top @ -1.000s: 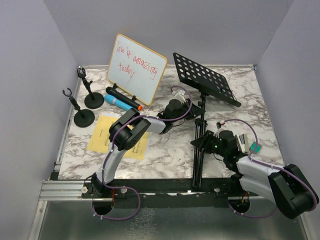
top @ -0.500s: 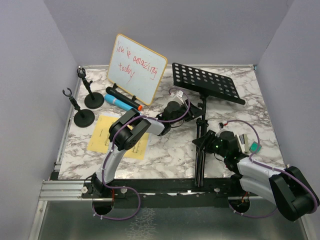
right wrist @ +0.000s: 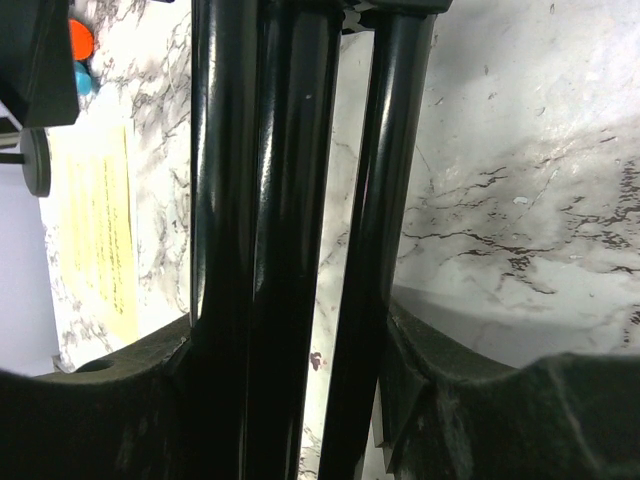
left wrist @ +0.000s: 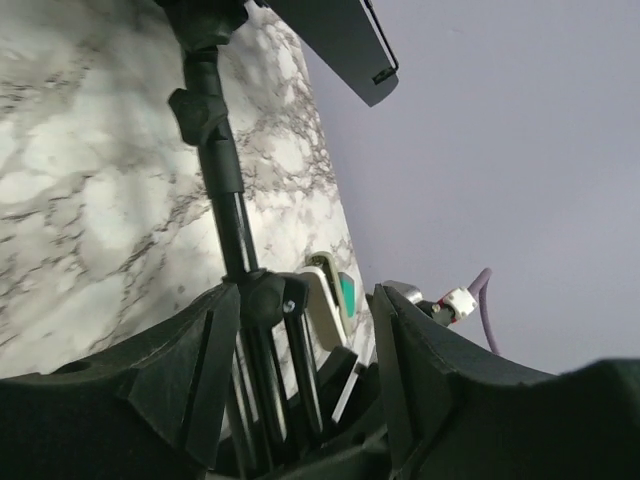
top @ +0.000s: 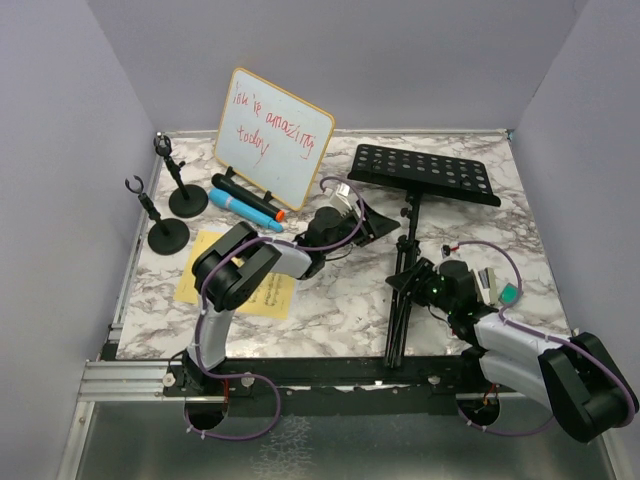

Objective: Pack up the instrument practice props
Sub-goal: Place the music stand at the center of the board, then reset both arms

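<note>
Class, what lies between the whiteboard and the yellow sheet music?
The top view shows the black microphone and the blue microphone lying side by side there.

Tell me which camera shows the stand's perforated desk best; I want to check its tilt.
Top external: the whole perforated desk shows, roughly level. Left wrist catches only one dark corner; right wrist shows just the stand's legs.

layout | music stand [top: 409, 235] centre-right, legs between my right claw [top: 410, 285] fingers | whiteboard [top: 273, 140] behind-left | microphones [top: 235, 203] just before it | mic holders [top: 168, 236] far left | sheet music [top: 197, 268] before them
</note>
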`<state>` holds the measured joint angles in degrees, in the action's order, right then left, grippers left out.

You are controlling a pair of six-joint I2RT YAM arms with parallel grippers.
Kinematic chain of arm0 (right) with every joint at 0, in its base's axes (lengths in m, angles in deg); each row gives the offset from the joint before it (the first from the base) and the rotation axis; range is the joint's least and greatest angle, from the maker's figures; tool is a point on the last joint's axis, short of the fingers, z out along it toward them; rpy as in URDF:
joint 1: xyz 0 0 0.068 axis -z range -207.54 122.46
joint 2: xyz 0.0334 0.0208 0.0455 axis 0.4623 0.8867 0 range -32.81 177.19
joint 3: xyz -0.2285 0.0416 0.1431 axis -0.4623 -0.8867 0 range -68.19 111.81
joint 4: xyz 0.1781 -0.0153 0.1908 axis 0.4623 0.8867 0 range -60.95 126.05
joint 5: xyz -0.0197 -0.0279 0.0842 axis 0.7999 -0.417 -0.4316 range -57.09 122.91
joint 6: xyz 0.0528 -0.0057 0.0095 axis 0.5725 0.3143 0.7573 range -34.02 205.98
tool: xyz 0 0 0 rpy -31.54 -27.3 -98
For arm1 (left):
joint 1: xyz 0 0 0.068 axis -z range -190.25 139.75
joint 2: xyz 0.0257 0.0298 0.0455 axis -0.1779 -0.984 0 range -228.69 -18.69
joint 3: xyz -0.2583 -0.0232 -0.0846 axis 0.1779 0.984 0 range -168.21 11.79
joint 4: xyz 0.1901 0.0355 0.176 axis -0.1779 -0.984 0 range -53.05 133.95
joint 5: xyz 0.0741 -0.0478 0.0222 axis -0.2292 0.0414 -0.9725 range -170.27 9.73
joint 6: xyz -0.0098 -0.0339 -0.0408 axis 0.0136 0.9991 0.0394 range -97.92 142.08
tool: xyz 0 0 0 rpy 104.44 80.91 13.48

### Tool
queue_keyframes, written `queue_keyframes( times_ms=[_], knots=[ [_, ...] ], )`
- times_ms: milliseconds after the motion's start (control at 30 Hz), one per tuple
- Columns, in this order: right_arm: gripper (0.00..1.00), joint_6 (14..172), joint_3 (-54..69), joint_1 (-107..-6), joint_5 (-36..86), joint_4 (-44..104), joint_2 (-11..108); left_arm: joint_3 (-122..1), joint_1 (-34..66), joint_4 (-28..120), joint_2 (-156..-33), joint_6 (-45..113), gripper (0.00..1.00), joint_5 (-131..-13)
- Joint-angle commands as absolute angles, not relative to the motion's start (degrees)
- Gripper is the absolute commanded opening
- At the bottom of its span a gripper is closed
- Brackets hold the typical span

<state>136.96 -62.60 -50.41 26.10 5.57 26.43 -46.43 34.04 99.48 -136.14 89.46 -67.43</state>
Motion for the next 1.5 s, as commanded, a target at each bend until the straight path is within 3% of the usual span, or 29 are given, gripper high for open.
queue_keyframes(
  times_ms=[0, 467, 667, 867, 933, 1300, 1467],
  knots=[
    [0.26, 132.5, -60.9, -50.0, 31.7, 7.8, 28.0, -40.7, 31.6, 96.8, -129.1, 83.2, 0.61, -68.8],
    [0.7, 130.9, -57.4, -50.0, 35.0, 18.3, 28.5, -27.8, 28.1, 65.9, -100.7, 65.4, 0.75, -82.2],
    [0.79, 130.7, -56.4, -50.0, 35.9, 22.3, 26.8, -25.9, 24.0, 51.7, -86.7, 60.4, 0.79, -85.1],
    [0.95, 129.5, -52.7, -49.9, 38.9, 28.7, 23.8, -26.7, 21.5, 39.7, -73.4, 53.3, 0.98, -94.5],
    [1.0, 129.0, -50.5, -49.9, 41.4, 32.4, 22.2, -27.3, 20.8, 38.5, -70.2, 51.4, 0.99, -95.2],
    [1.0, 117.7, -34.3, -49.9, 59.7, 52.4, 3.8, -35.9, 18.7, 27.2, -59.5, 35.0, 0.99, -106.2],
    [1.0, 110.6, -28.4, -49.9, 65.5, 57.3, -4.7, -36.1, 18.8, 28.6, -50.5, 29.9, 0.99, -108.0]
  ],
)
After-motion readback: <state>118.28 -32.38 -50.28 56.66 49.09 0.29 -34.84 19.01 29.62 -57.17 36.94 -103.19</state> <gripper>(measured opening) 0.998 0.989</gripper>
